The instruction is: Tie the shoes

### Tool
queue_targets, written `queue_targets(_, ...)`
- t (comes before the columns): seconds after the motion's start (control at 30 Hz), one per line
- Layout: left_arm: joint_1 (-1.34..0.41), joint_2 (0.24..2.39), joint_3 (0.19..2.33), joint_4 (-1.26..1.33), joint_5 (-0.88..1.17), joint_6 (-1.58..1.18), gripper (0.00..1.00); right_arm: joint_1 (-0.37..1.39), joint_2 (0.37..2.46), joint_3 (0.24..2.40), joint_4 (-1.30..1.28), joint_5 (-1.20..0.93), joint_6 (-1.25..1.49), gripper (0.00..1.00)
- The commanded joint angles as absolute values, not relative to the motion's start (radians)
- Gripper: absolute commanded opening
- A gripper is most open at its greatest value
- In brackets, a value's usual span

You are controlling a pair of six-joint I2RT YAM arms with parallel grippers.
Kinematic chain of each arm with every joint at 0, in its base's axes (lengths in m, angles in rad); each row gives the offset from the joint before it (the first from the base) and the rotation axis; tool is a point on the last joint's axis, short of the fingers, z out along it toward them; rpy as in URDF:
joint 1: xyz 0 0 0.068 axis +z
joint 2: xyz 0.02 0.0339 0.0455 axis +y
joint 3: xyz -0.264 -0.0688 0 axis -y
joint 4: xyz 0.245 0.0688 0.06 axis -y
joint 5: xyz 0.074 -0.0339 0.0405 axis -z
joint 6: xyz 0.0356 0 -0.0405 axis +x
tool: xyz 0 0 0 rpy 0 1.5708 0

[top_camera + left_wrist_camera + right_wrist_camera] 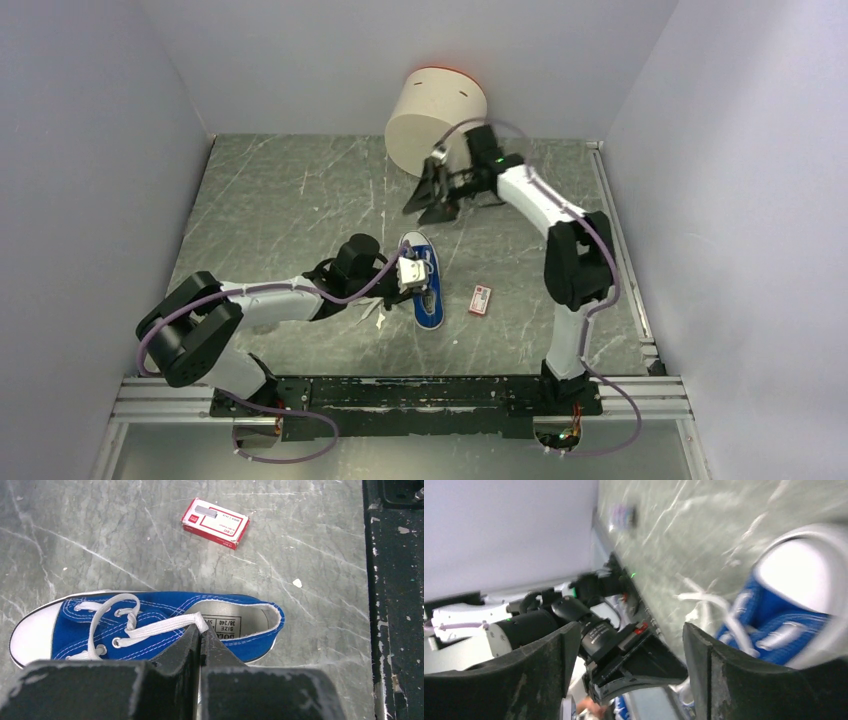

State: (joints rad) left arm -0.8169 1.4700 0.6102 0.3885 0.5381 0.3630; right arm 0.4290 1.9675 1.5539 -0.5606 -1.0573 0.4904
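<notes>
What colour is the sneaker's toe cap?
White. The toe cap shows best in the left wrist view, next to the blue canvas.

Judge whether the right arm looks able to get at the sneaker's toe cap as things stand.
Probably yes. The right hand hangs open beyond the toe cap with bare table between; the left hand, shut on a lace, is further back on the sneaker.

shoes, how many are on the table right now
1. The blue sneaker lies mid-table beside the red-and-white packet, its lace pinched in the left gripper. No second shoe shows, though one could sit behind the round tub at the back.
</notes>
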Motion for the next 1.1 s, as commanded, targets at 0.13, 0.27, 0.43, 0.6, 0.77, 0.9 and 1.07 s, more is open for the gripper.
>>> queue_targets(0.13, -0.803, 1.536, 0.718, 0.329, 0.549, 0.193, 0.05, 0.305, 1.723, 1.470, -0.746, -0.713, 0.258, 0.99)
queue_targets(0.27, -0.802, 1.649, 0.929, 0.053, 0.508, 0.122, 0.05, 0.259, 1.531, 1.320, -0.658, -0.769, 0.307, 1.00)
queue_targets(0.43, -0.777, 1.693, 0.979, 0.009, 0.520, 0.013, 0.05, 0.175, 1.351, 0.950, -0.098, -1.143, 0.749, 1.00)
queue_targets(0.6, -0.747, 1.751, 1.019, -0.060, 0.544, -0.038, 0.05, 0.205, 1.206, 0.766, 0.002, -1.023, 0.652, 1.00)
queue_targets(0.77, -0.725, 1.796, 1.046, -0.092, 0.557, -0.055, 0.05, 0.561, 1.186, 0.981, -0.472, -0.538, 0.218, 1.00)
queue_targets(0.9, -0.686, 1.819, 1.055, -0.079, 0.578, -0.072, 0.05, 0.793, 1.157, 0.936, -0.357, -0.325, 0.348, 1.00)
queue_targets(1.07, -0.651, 1.865, 1.103, -0.095, 0.597, -0.063, 0.05, 1.118, 1.151, 0.862, -0.152, 0.004, 0.389, 0.78)
